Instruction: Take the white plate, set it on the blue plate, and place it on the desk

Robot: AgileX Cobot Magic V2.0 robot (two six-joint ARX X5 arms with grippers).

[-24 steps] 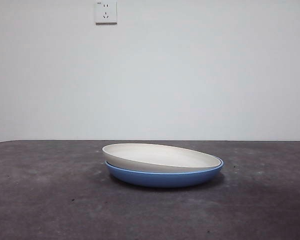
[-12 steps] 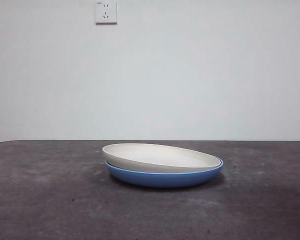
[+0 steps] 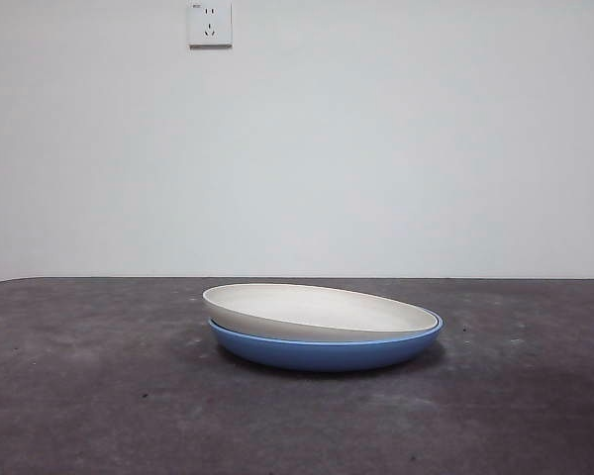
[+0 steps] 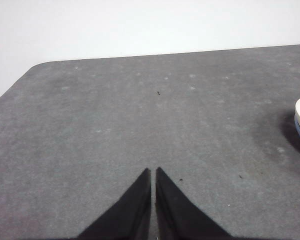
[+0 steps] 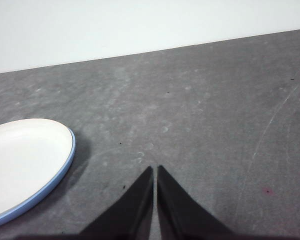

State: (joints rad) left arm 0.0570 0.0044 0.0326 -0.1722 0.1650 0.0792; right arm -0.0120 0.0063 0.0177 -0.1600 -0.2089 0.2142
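Front view: the white plate (image 3: 317,309) sits nested, slightly tilted, on the blue plate (image 3: 327,352), well apart from both grippers. Left gripper (image 4: 153,172) and right gripper (image 5: 155,171) hover with jaws pressed together, empty, above the desk (image 3: 89,396). Stacking looks done; next, stay shut and keep away from the plates.

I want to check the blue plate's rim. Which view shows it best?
The front view: the blue plate shows whole in profile beneath the white plate. The right wrist view shows only a thin rim arc, the left wrist a sliver.
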